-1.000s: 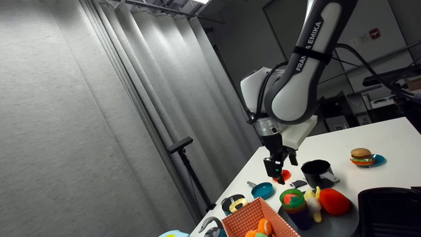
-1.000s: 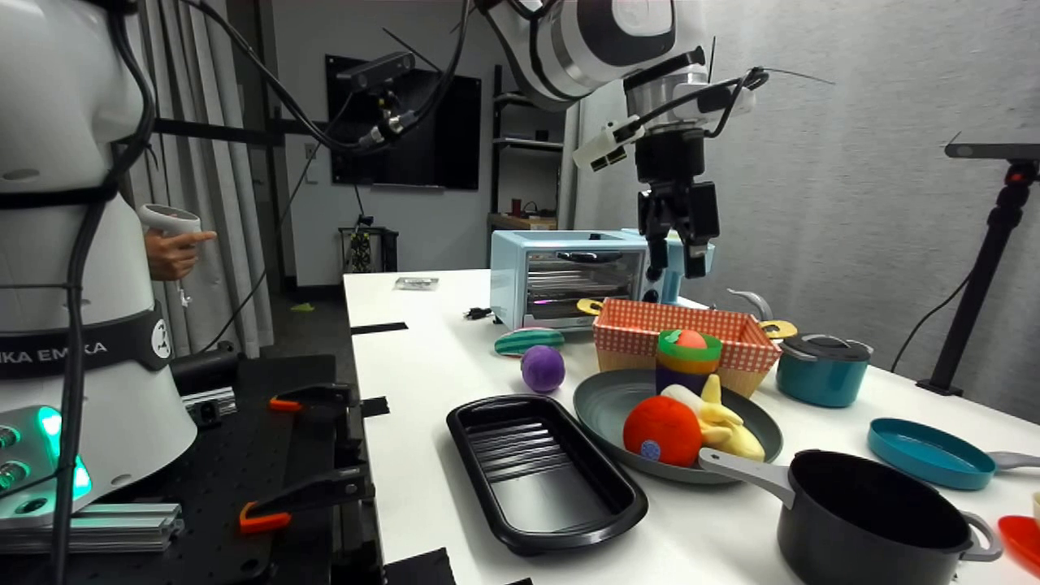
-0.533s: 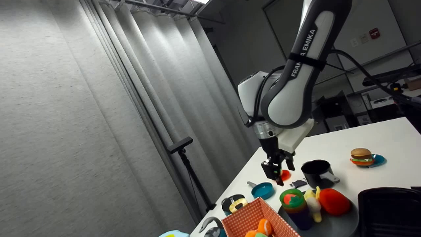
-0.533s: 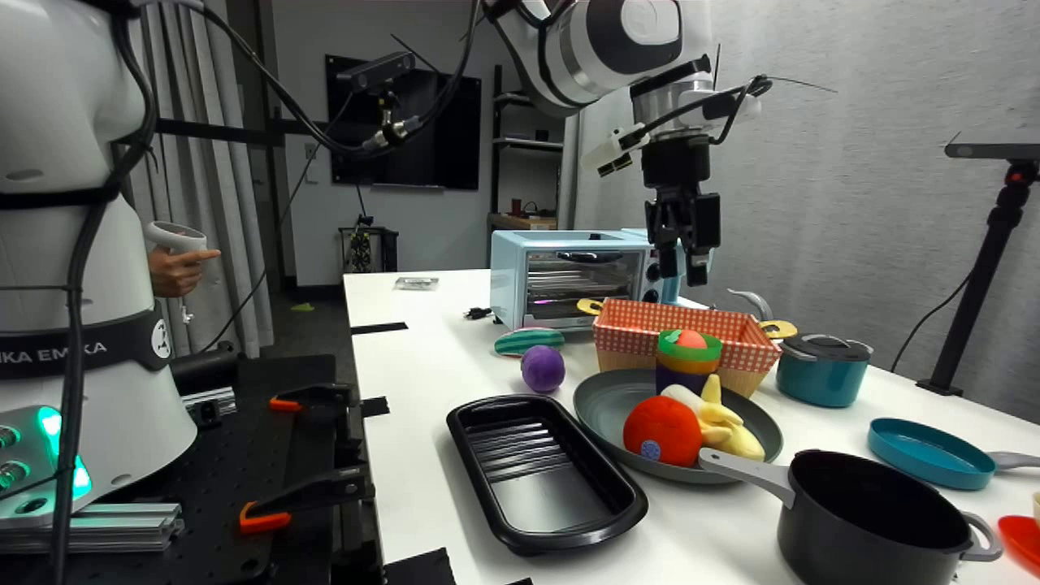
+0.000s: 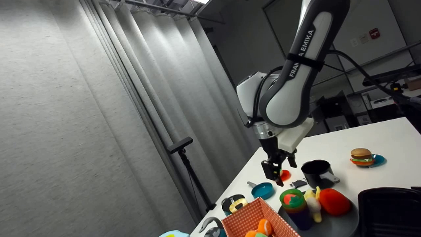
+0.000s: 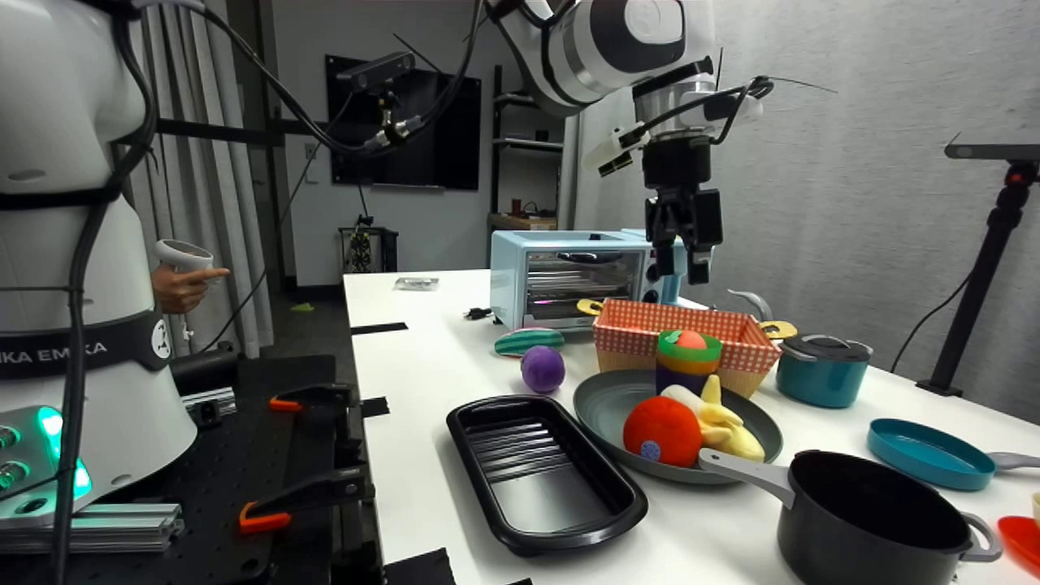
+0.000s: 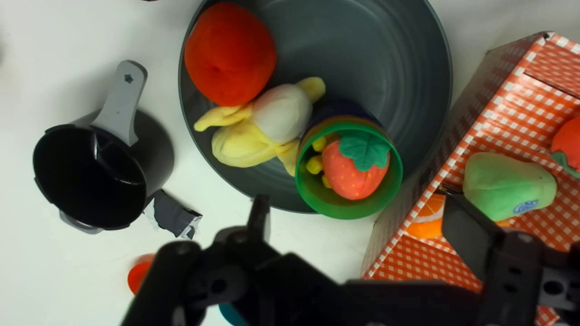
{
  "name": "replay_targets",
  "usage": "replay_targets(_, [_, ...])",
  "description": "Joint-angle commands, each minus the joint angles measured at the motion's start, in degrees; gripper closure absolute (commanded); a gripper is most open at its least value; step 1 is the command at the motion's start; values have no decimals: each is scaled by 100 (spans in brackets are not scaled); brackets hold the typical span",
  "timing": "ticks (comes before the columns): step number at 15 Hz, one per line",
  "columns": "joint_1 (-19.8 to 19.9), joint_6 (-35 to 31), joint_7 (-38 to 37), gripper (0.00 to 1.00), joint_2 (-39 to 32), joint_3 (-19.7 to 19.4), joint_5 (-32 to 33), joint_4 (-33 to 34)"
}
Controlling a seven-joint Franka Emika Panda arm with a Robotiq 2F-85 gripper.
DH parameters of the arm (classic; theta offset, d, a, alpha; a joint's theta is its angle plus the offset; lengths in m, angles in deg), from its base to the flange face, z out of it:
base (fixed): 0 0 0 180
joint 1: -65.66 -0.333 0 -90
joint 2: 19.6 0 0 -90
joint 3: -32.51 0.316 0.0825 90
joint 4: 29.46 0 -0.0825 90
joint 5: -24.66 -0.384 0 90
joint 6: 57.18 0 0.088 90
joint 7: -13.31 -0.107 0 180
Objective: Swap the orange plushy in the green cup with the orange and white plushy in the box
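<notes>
Black fingers (image 7: 469, 235) spread apart above table (image 7: 59, 276). Leaf-topped orange plushy (image 7: 351, 179) inside green cup (image 7: 342, 209); orange and white plushy (image 7: 426, 225) in red-checkered box (image 7: 412, 260) beside gray plate (image 7: 376, 50).

1. In the wrist view, the tool (image 7: 360, 219) partly hides the orange and white plushy (image 7: 425, 227).
2. In an exterior view, the bottom edge cuts off the box (image 5: 242, 218).
3. The green cup (image 6: 689, 356) hides the lower part of the orange plushy (image 6: 692, 339).
</notes>
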Motion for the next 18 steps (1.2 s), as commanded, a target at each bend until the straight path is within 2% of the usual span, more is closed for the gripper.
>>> replay_targets(1, [-130,382,-140,0,-77,-93,36,222])
replay_targets(2, [-71,136,26,1,0,-73,-30,30])
replay_targets(12, [-82,239,-21,0,-12,-85,2,74])
replay_targets(18, [-78,191,-87,0,-405,-158,0,307])
